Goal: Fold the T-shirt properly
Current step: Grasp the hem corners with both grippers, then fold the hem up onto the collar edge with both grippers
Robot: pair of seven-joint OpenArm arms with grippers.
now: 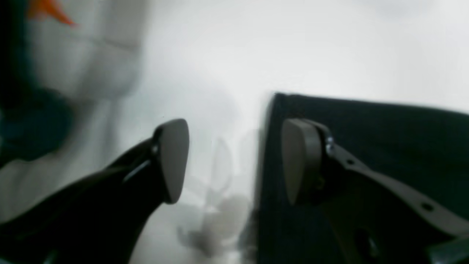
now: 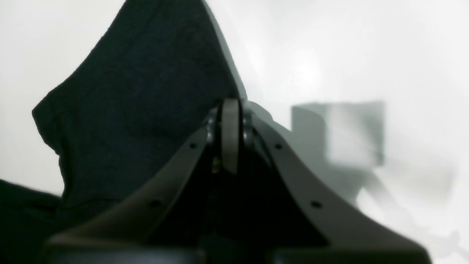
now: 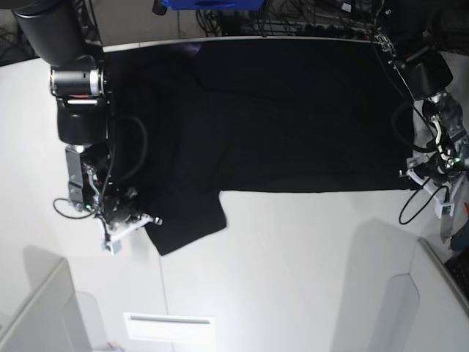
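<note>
The right gripper (image 3: 146,220) pinches the edge of the T-shirt (image 3: 278,117) at its near left sleeve, pads pressed together on black cloth. The left gripper (image 1: 234,161) hangs at the shirt's right corner, fingers spread and empty. The shirt lies flat across the far half of the white table (image 3: 293,279).

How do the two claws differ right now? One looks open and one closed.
The left gripper has its jaws spread apart with nothing between them, just beside the T-shirt edge. The right gripper has its jaws pressed together, apparently pinching the black cloth at the sleeve. In the base view the left gripper sits off the shirt's corner over white table, while the right one sits at the sleeve. Both are dark grey with flat pads.
</note>
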